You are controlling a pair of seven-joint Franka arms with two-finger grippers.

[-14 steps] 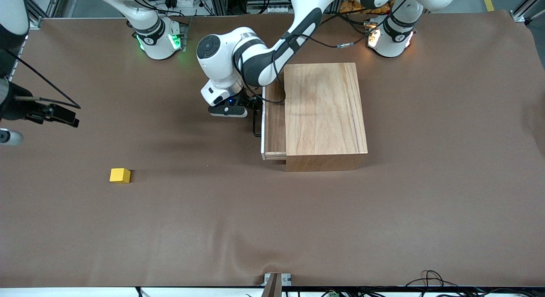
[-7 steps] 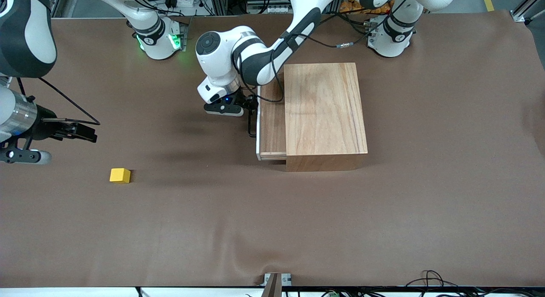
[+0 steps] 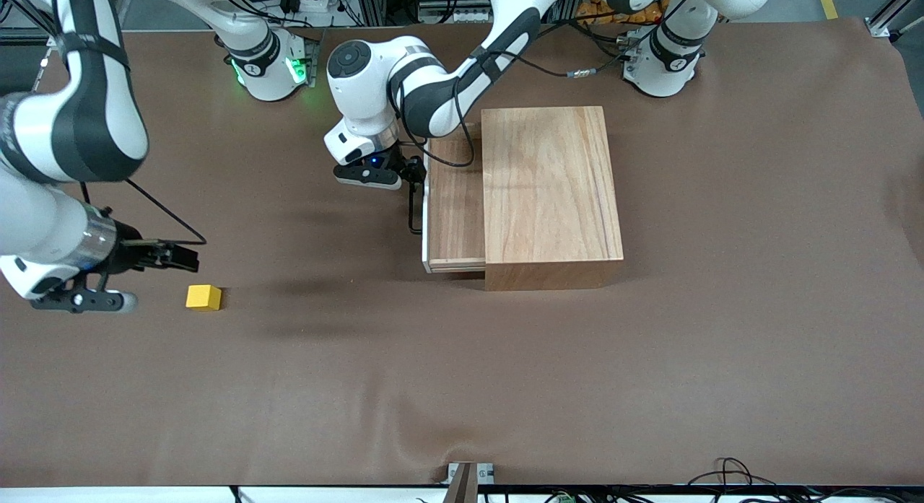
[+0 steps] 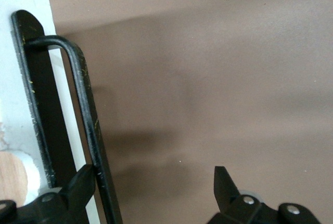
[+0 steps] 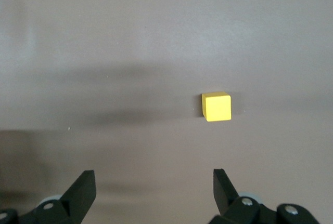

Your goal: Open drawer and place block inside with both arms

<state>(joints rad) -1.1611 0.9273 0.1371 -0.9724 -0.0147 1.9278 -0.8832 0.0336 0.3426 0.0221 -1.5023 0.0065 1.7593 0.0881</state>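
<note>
Block (image 3: 203, 297) on tabletop (image 3: 462, 380), toward right arm's end. Right gripper (image 5: 154, 182) above tabletop near block, fingers apart, empty. Drawer (image 3: 451, 203) partly out; left wrist view shows left gripper (image 4: 154, 182) fingers apart, one hooked inside handle (image 4: 83, 109).

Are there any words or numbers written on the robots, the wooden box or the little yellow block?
No text can be read.
Small dark marks on the black bands of the arm bases: too small to read.
Wooden box, drawer, block: plain, no writing.
Left gripper and right gripper: no labels visible.
</note>
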